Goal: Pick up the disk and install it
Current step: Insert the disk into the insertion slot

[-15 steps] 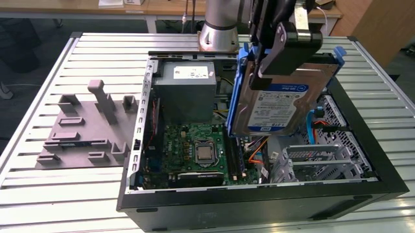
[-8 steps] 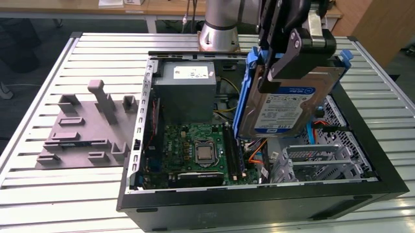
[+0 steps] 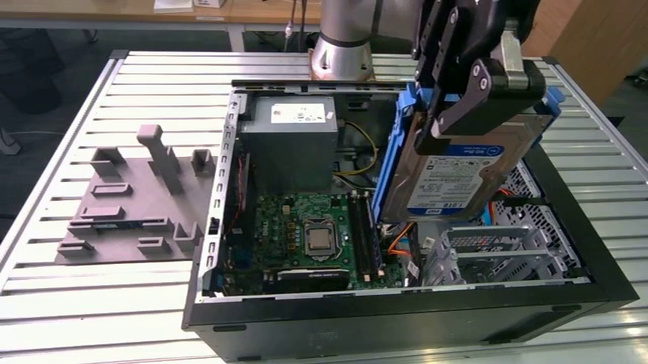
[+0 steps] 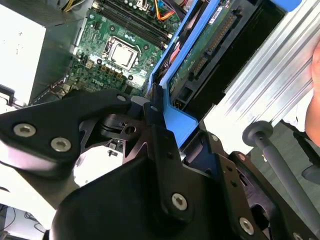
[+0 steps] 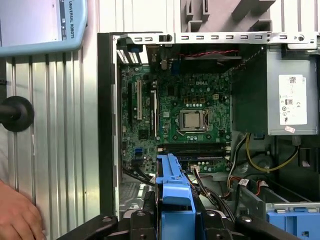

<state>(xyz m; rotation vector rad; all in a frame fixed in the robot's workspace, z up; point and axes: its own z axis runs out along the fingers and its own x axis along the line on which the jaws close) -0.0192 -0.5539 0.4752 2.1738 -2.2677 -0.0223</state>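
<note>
Gripper: you have it pinching the disk at its upper end.
Disk: tilted above the open computer case, with the motherboard on the exterior view's left.

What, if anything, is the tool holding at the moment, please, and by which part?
The tool grips the flat silver hard drive with blue plastic side rails by its upper end, tilted over the open black computer case.

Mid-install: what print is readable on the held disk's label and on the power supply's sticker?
On the disk, white-and-blue label: print too small to read.
On the power supply, white sticker: symbols and lines of text, too small to read.
</note>
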